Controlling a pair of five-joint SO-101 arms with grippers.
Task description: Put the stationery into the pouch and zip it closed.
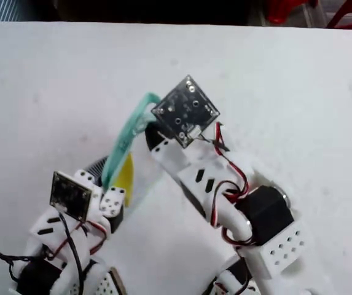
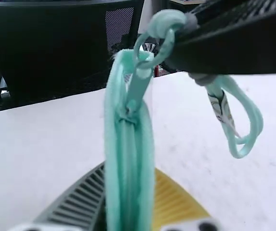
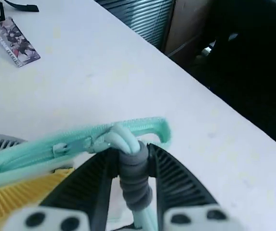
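The right pincer [image 3: 130, 151] is clamped shut. Its black ribbed jaws pinch a looped mint-green cord [image 2: 243, 125] just where a grey rubbery sleeve [image 3: 134, 173] bunches the strands. The cord runs to the flat mint zip tab [image 2: 138, 91] on the soft mint-green fabric pouch [image 1: 123, 138]. The pouch is held edge-up between the two arms, over the white desk [image 1: 286, 74], near the middle of the high view. At about 7 o'clock from the right pincer, the left pincer [image 2: 128, 175] is closed on one end of the pouch, with one grey ribbed finger [image 2: 75, 207] and one yellow finger [image 1: 125, 175] squeezing it flat.

The step in hand looks like the zipping, and the slider seems to sit well short of the end of its track. To finish well, the pull should run straight along the zip line, toward 1 o'clock, while the left pincer holds firm as the anchor. A sideways tug would likely twist the fabric and jam the teeth.

Counted: one pouch, one cord loop, one sleeve, one zip tab, two pincers, and one small printed card [image 3: 13, 39] lying on the desk well apart.
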